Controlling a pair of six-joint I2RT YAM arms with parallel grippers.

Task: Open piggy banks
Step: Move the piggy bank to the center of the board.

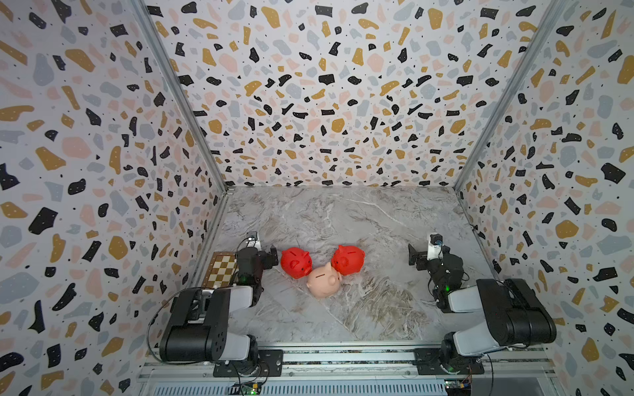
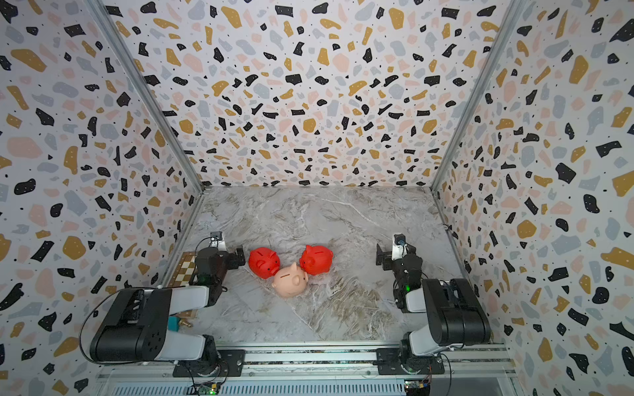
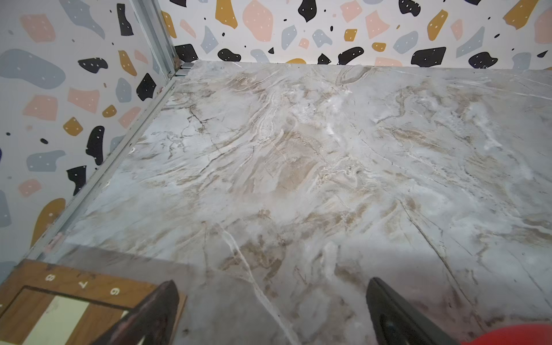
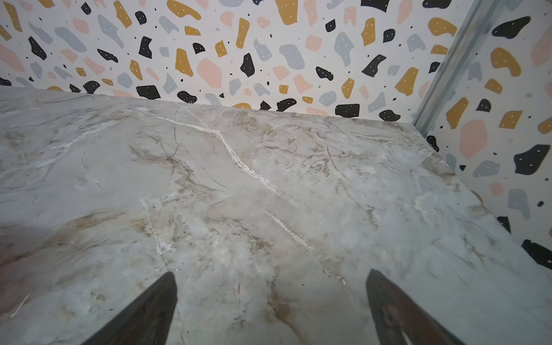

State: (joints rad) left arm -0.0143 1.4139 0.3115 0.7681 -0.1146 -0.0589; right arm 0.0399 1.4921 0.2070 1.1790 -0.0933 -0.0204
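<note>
Left wrist view: my left tool (image 3: 271, 280) stands spread wide, empty, above the tabletop (image 3: 298, 149) beside a chessboard (image 3: 59, 310). My right tool (image 4: 271, 271) is equally wide, holding nothing. In both top views, a red piggy bank (image 1: 295, 262), a second red piggy bank (image 1: 348, 259) and a peach piggy bank (image 1: 324, 282) cluster touching, mid-tabletop between my arms.

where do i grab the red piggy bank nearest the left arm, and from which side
Probably across its body behind the ears, from the left gripper's side: the red plastic piggy bank is clear there, while the pale peach plastic pig crowds its snout end.
</note>
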